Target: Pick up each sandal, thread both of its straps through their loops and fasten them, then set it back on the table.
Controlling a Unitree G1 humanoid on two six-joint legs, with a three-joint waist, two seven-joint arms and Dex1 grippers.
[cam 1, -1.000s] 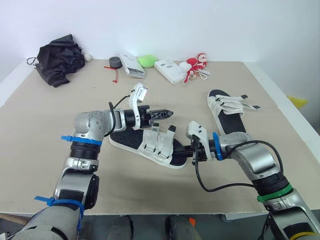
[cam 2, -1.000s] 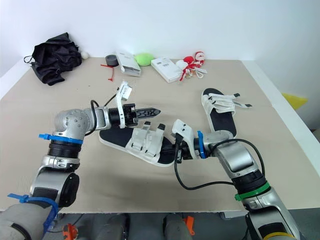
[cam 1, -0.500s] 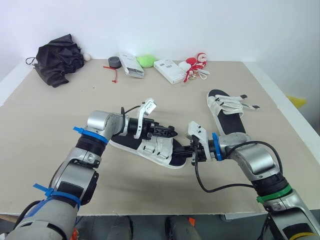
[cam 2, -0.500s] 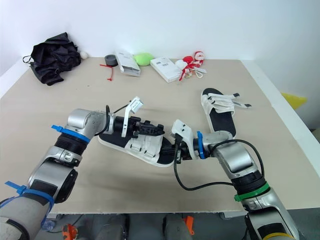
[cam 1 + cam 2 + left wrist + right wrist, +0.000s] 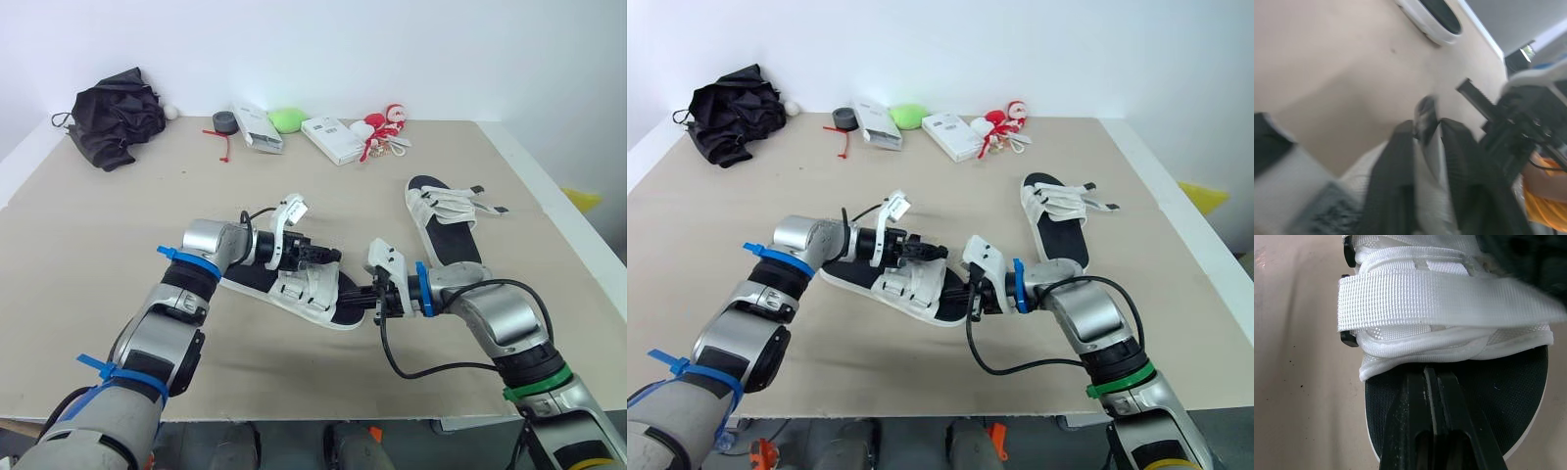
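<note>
- beige table (image 5: 88, 294), white wall behind.
- near sandal (image 5: 299, 289) lies flat on it; right gripper (image 5: 1431, 374), fingers closed, clamps its sole end.
- left gripper (image 5: 328, 256), above the near sandal, pinches a strap (image 5: 1426, 110) tip; webbing likely floppy, sole light and stiff.
- second sandal (image 5: 446, 230) beyond the near sandal; shut boxes (image 5: 333, 139) farthest.

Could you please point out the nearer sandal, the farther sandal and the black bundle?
nearer sandal (image 5: 294, 292), left eye view, on its white straps.
farther sandal (image 5: 457, 247), left eye view, on its black footbed.
black bundle (image 5: 118, 116), left eye view, on its middle folds.
</note>
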